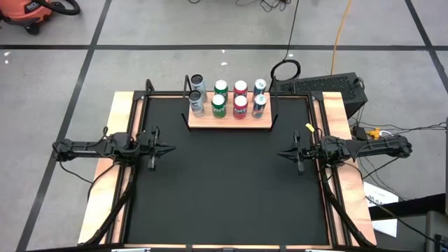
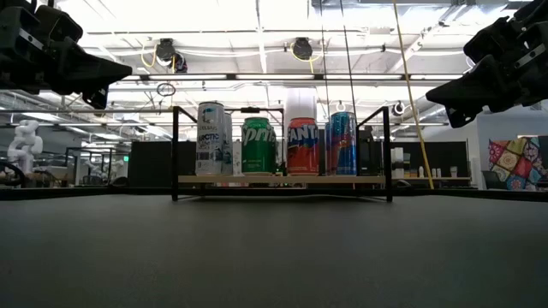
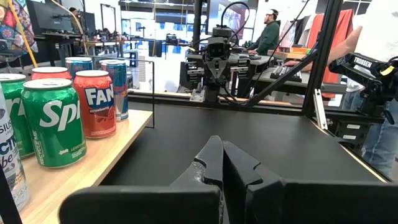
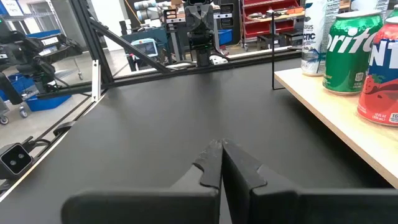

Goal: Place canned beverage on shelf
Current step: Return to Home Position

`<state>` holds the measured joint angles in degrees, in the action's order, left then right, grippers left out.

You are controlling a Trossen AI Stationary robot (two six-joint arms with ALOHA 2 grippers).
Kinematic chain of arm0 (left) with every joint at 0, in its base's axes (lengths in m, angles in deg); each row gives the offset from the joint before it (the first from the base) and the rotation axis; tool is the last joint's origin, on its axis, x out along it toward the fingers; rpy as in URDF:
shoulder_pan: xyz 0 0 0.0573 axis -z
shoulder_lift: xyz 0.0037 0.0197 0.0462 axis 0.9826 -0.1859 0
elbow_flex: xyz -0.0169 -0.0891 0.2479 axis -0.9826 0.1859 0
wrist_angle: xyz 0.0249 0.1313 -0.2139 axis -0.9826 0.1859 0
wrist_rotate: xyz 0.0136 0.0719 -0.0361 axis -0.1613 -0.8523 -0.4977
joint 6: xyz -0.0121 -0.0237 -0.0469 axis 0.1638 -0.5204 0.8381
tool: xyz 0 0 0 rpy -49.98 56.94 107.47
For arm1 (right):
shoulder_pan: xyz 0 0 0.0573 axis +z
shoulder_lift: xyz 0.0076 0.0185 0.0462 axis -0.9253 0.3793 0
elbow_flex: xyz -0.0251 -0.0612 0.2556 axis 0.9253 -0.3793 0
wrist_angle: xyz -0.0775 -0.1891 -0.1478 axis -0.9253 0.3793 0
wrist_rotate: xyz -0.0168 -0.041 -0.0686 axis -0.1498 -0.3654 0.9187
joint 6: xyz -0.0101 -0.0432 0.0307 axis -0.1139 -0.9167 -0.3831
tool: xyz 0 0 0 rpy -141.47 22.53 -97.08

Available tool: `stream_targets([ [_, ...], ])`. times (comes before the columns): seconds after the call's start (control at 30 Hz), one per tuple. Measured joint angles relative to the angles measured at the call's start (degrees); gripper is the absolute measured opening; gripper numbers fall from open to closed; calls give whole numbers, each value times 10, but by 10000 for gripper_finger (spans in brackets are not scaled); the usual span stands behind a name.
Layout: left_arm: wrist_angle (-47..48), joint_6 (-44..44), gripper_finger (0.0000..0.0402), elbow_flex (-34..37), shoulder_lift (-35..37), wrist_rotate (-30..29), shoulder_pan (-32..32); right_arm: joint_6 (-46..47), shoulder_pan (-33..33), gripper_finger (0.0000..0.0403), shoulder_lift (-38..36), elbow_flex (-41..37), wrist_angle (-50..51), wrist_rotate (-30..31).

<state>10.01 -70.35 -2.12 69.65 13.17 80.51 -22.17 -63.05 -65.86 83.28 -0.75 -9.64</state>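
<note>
The shelf (image 1: 231,124) is a light-wood board with thin black rod uprights, standing at the far middle of the black table. Several cans stand upright on it in two rows: silver-white (image 1: 197,103), green (image 1: 219,106), red (image 1: 240,106) and blue (image 1: 259,105). The low view shows the same order: white (image 2: 211,139), green (image 2: 258,146), red (image 2: 301,146), blue (image 2: 343,143). My left gripper (image 1: 170,148) hovers shut at the table's left side, pointing right. My right gripper (image 1: 281,154) hovers shut at the right side, pointing left. Neither holds a can.
Bare black tabletop (image 1: 224,189) lies between the two grippers and toward the near edge. A black box and a cable loop (image 1: 285,70) sit past the far right corner. People (image 3: 268,31) show in the room beyond the table.
</note>
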Motion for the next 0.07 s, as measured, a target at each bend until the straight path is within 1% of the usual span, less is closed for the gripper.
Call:
stream_targets([
  [0.07,0,0,0,0,0,0,0,0,0,0,0,0,0,0],
])
